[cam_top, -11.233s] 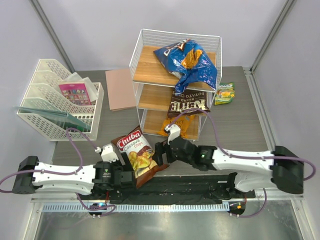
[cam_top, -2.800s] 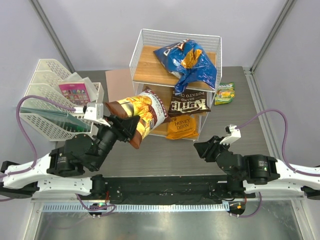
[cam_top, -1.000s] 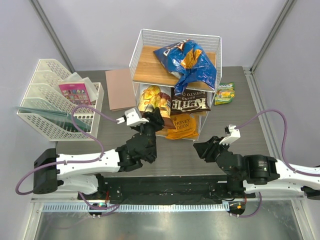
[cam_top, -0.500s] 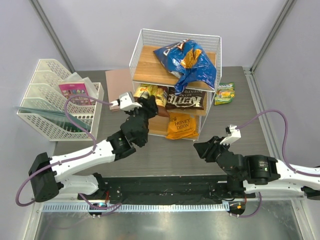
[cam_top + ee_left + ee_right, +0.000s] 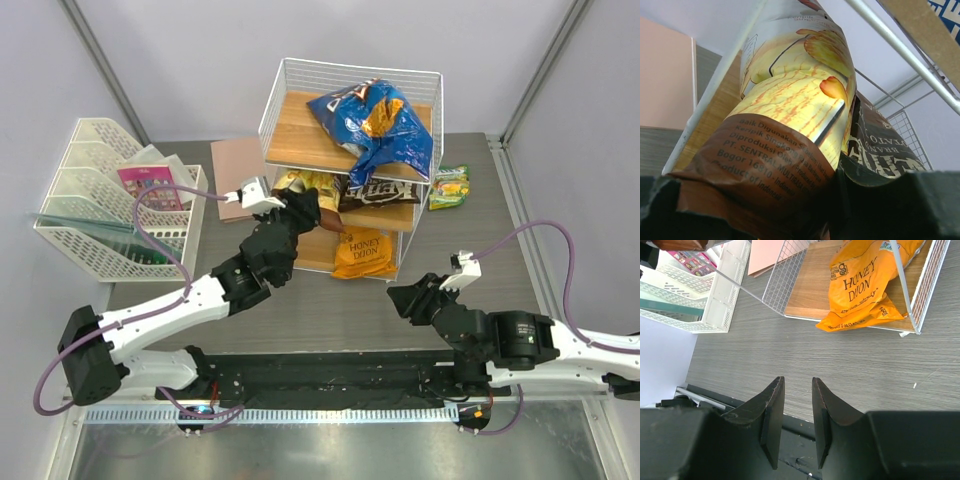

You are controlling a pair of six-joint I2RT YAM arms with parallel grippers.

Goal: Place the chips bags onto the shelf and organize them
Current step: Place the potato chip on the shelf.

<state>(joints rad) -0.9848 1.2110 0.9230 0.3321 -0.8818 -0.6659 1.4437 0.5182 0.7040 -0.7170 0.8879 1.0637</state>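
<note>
The shelf [image 5: 300, 130] stands at the back centre. My left gripper [image 5: 300, 207] is shut on the brown-white chips bag [image 5: 300, 185] by its lower end. The bag [image 5: 790, 115] lies partly inside the left side of the middle tier, beside the dark brown Sea Salt bag [image 5: 385, 192]. The blue Doritos bag [image 5: 375, 125] lies on the top tier. On the bottom tier lies the orange Honey Dijon bag [image 5: 365, 252]. A small green-yellow bag [image 5: 450, 186] rests on the table right of the shelf. My right gripper [image 5: 403, 298] hovers open and empty over the table, in front of the shelf.
A white mesh file tray [image 5: 120, 200] with a pink card packet [image 5: 150, 185] stands at the left. A tan flat board [image 5: 238, 175] lies between the tray and the shelf. The shelf's wire frame [image 5: 715, 90] runs close along the held bag.
My left arm has lifted the brown-white bag from the table into the middle tier, next to the dark brown bag. The right arm has moved up and to the right.
</note>
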